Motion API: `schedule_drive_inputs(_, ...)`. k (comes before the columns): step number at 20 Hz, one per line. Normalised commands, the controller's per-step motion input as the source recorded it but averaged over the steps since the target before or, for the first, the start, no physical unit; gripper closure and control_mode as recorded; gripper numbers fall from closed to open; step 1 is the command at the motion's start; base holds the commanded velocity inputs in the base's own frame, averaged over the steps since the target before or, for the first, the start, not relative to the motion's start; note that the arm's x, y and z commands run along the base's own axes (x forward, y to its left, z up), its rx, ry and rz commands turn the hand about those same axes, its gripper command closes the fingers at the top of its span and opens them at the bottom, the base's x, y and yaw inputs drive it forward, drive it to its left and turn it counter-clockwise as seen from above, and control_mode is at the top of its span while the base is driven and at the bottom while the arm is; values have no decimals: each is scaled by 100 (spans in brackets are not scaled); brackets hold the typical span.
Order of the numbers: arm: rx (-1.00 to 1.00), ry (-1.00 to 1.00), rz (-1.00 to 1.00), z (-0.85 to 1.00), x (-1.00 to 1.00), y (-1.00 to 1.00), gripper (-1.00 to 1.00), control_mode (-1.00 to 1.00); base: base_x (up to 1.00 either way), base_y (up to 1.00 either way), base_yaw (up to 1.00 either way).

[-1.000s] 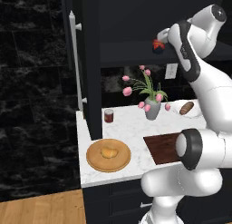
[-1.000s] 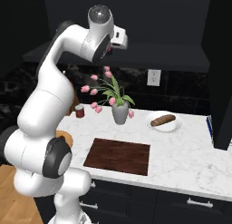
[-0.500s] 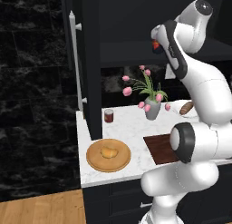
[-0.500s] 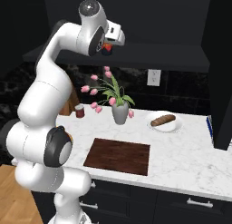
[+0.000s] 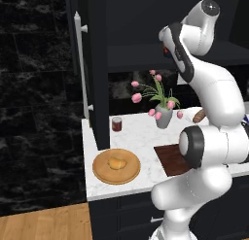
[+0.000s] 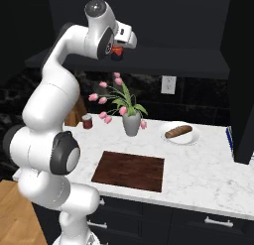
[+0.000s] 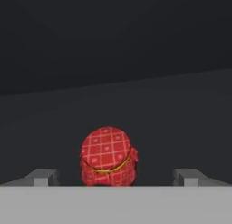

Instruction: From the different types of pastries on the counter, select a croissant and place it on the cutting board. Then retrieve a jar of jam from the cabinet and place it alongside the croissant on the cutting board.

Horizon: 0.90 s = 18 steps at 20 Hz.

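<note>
A small red jar of jam (image 7: 108, 157) with a red checkered cloth top stands on the dark shelf of the cabinet (image 6: 163, 65). My gripper (image 7: 115, 177) is open, one fingertip on each side of the jar, neither touching it. From the right base view the gripper (image 6: 119, 46) is up at the shelf, right at the jar (image 6: 116, 52). The golden croissant (image 5: 115, 162) lies on a round light-wood plate (image 5: 104, 173) at the counter's left end. The dark cutting board (image 6: 130, 170) lies bare near the front edge.
A vase of pink tulips (image 6: 131, 122) stands behind the board. A brown elongated pastry (image 6: 178, 131) lies on a white plate. A dark maroon cylinder (image 5: 116, 124) stands by the open cabinet door with its silver bar handle (image 5: 80, 64).
The arm's upper links have turned and the hand has shifted slightly toward the jar on the shelf. The gripper has stayed open.
</note>
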Motion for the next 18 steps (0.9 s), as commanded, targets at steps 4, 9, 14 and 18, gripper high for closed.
schedule_drive_inputs(4,0,0,-3,0,15,0,-100,-100,0,0,0)
schedule_drive_inputs(9,0,3,-3,-1,15,0,-100,-100,0,0,0)
schedule_drive_inputs(14,0,12,-1,-2,16,0,-100,-100,0,0,0)
schedule_drive_inputs(18,0,9,-2,-5,26,1,-100,-100,0,0,0)
